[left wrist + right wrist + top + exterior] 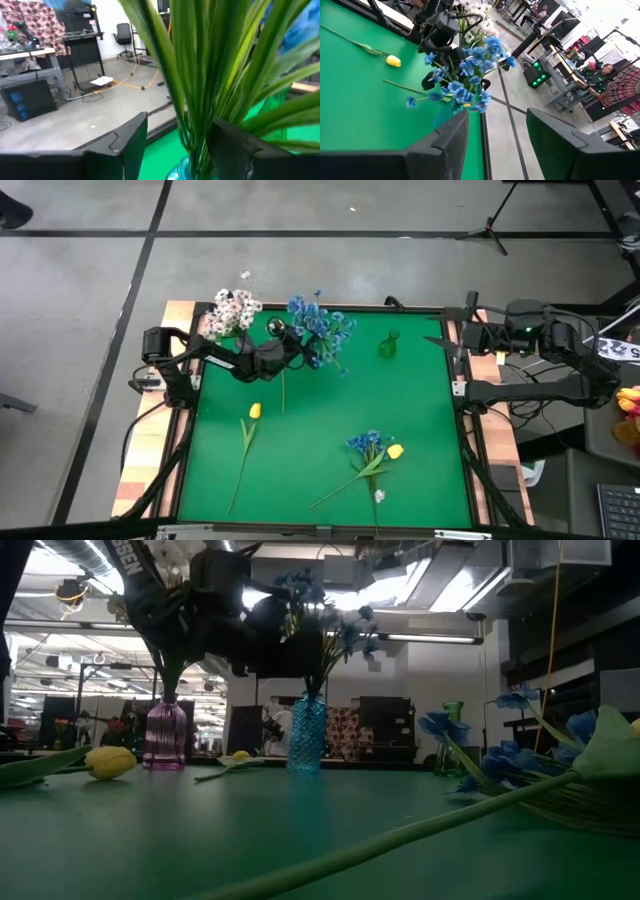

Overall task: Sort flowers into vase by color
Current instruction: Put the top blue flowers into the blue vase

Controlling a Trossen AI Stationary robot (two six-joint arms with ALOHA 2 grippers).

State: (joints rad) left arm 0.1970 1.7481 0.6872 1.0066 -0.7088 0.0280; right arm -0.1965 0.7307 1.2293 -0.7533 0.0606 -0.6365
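Blue flowers (322, 328) stand with their green stalks (200, 75) in a blue vase (307, 735) at the table's far side. My left gripper (177, 150) reaches level to them and is open, one finger on each side of the stalks just above the vase's mouth. White flowers (232, 310) stand in a pink vase (166, 735) to the left. A yellow tulip (254, 411) lies on the green mat. A blue flower (368, 443) and another yellow tulip (395, 451) lie nearer the front. My right gripper (497, 145) hangs open, high at the table's right edge.
An empty green vase (388, 345) stands right of the blue vase at the far side. A further thin stem (283, 390) lies just in front of the blue vase. The mat's middle (320, 420) between the lying flowers is bare.
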